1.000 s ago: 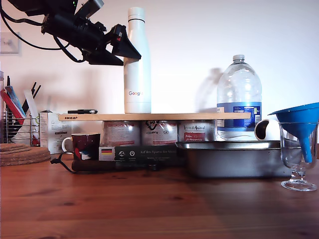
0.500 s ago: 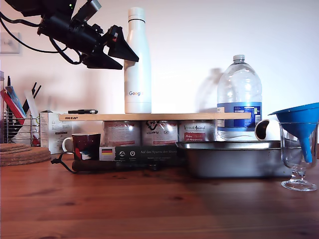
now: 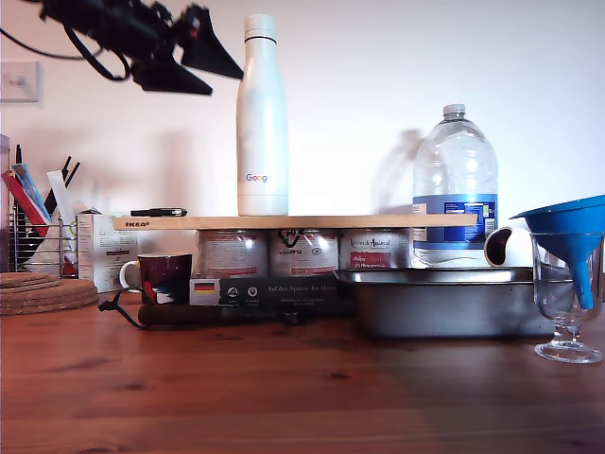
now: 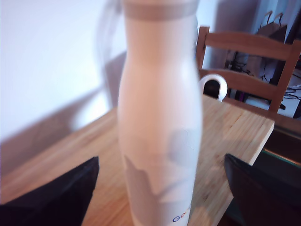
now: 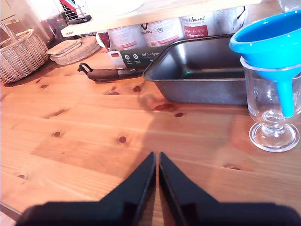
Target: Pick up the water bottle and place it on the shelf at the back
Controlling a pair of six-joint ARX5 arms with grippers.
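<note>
The white water bottle (image 3: 262, 123) with its "Google" logo stands upright on the light-wood shelf (image 3: 378, 220), toward the exterior view's left half of the plank. My first gripper (image 3: 225, 80) hovers open, high at the exterior view's left, just beside the bottle's neck and apart from it. Its wrist view looks at the bottle (image 4: 160, 122) close up, standing on the shelf (image 4: 235, 127) between the two spread dark fingers (image 4: 56, 193). My second gripper (image 5: 156, 157) is shut on nothing, low over the wooden table, and does not show in the exterior view.
Tins (image 3: 302, 253) hold the shelf up. A pen (image 3: 158, 212) lies on the shelf's end at the exterior view's left. A clear water jug (image 3: 455, 184), a grey metal tray (image 3: 435, 303) and a glass with a blue funnel (image 3: 567, 284) stand at the exterior view's right. A mug (image 3: 156, 276) and cork coasters (image 3: 43, 291) sit at that view's left.
My first gripper has drawn back from the bottle, up and toward the exterior view's left. The bottle has stayed upright on the shelf.
</note>
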